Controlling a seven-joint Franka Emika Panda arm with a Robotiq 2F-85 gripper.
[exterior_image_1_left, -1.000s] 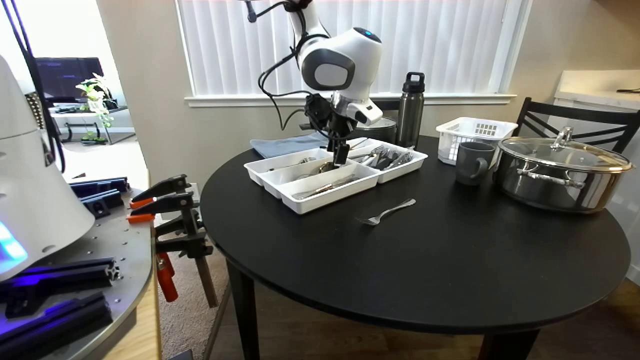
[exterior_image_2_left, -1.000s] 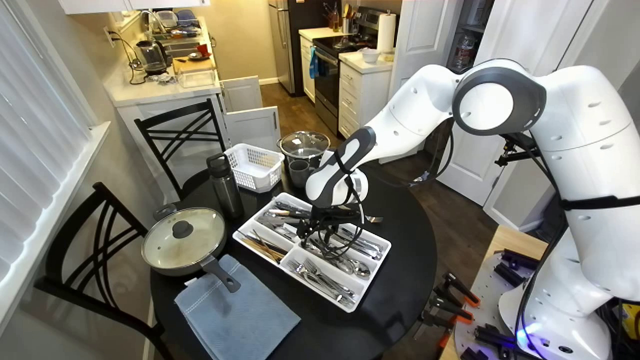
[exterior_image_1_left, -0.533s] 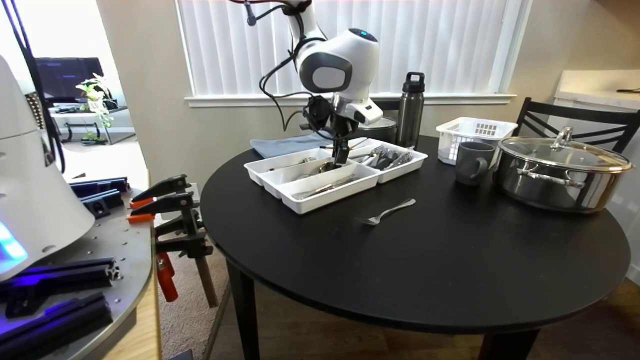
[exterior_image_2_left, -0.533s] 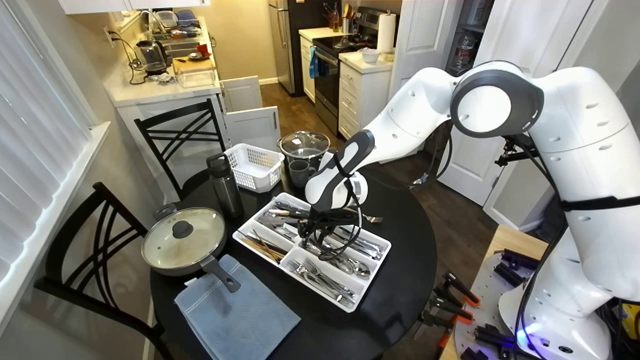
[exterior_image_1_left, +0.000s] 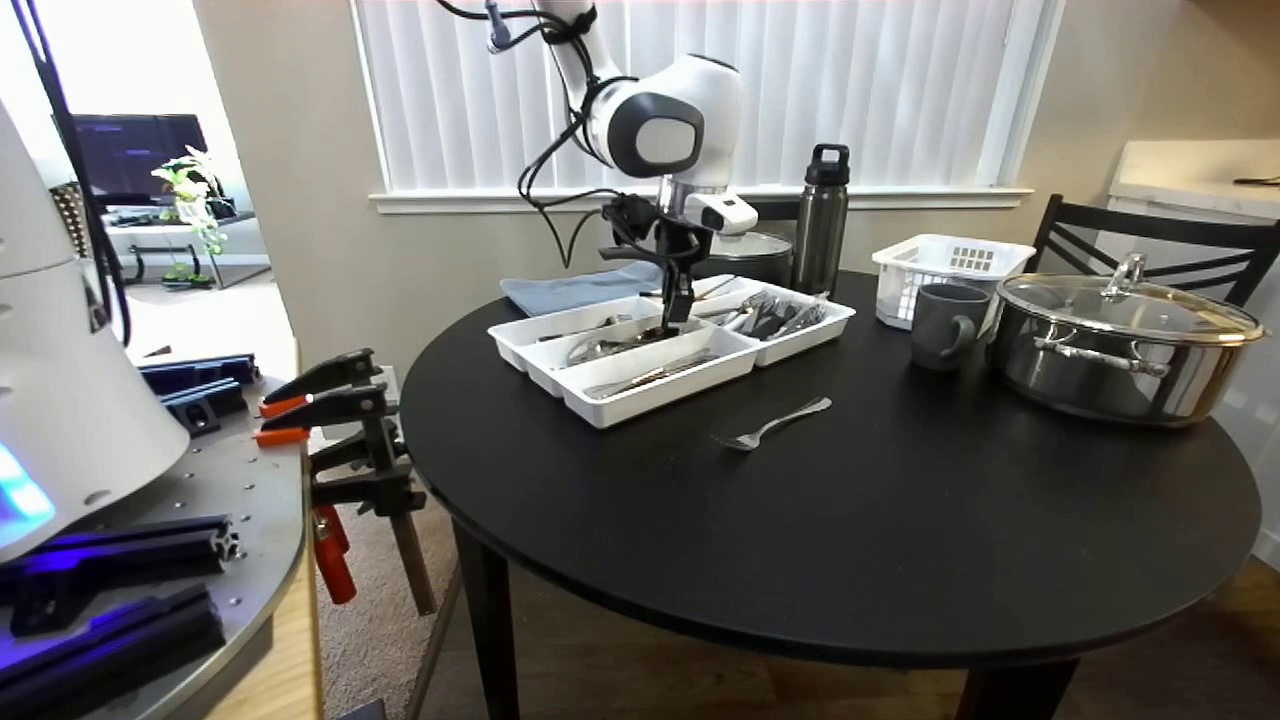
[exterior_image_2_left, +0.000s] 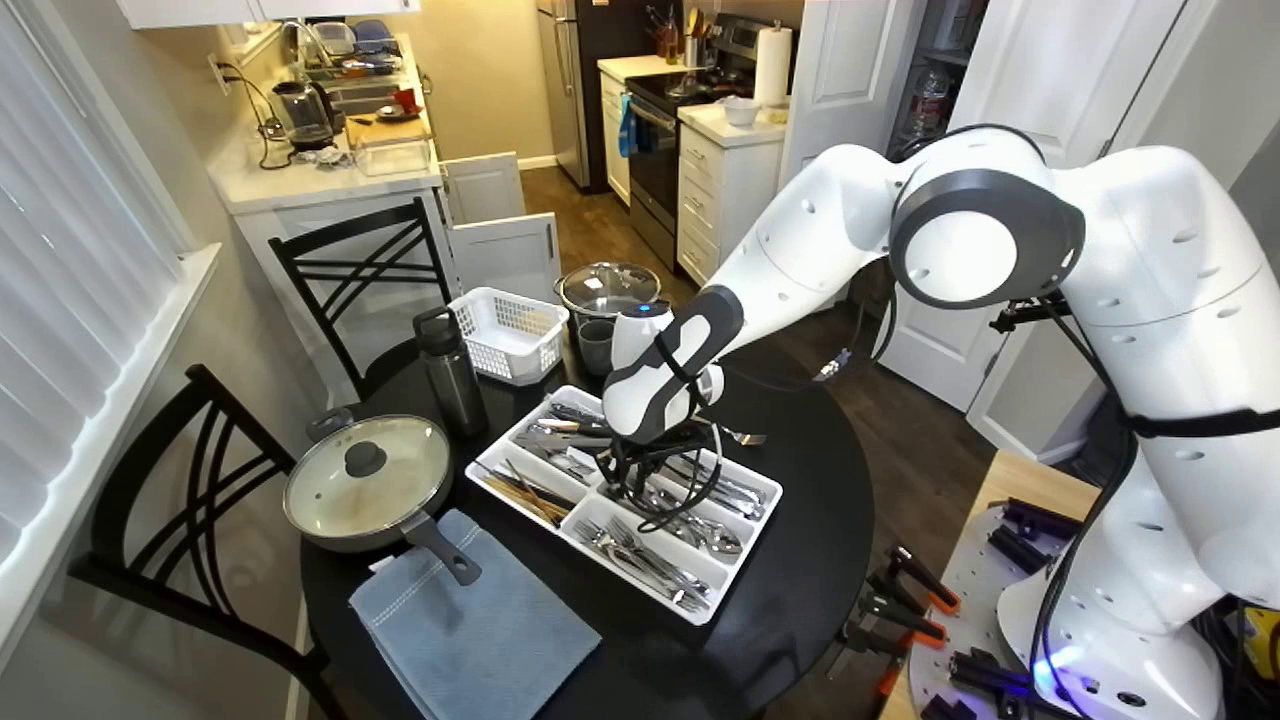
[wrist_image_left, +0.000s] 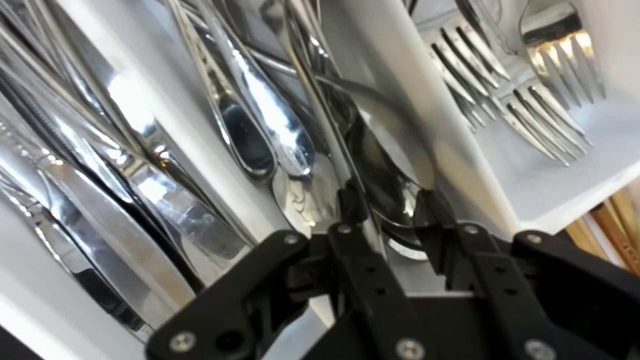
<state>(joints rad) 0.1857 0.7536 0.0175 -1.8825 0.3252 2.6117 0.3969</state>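
My gripper (wrist_image_left: 387, 202) reaches down into the spoon compartment of a white cutlery tray (exterior_image_1_left: 665, 392), its fingers part-way apart. A dark, shiny spoon bowl (wrist_image_left: 382, 175) lies between the fingertips, and a slim metal handle (wrist_image_left: 336, 142) runs close beside one of them. White tray floor shows in the gap; whether the pads press on any cutlery is not clear. Forks (wrist_image_left: 555, 30) fill a compartment on one side, knives (wrist_image_left: 105, 240) on the other. The arm and cables partly hide the gripper in both exterior views. A single fork (exterior_image_1_left: 775, 425) lies on the black table.
Around the tray stand a steel bottle (exterior_image_1_left: 820, 235), a white basket (exterior_image_2_left: 515, 340), a grey mug (exterior_image_1_left: 940, 330) and a lidded pot (exterior_image_1_left: 1110, 360). A lidded pan (exterior_image_2_left: 370, 480) rests near a blue cloth (exterior_image_2_left: 490, 630). Compartment walls (wrist_image_left: 450, 120) rise close to the fingers.
The arm has shifted slightly toward its base, and my jaws have drawn closer together. Cutlery in the spoon compartment looks a little displaced; the tray stays in place.
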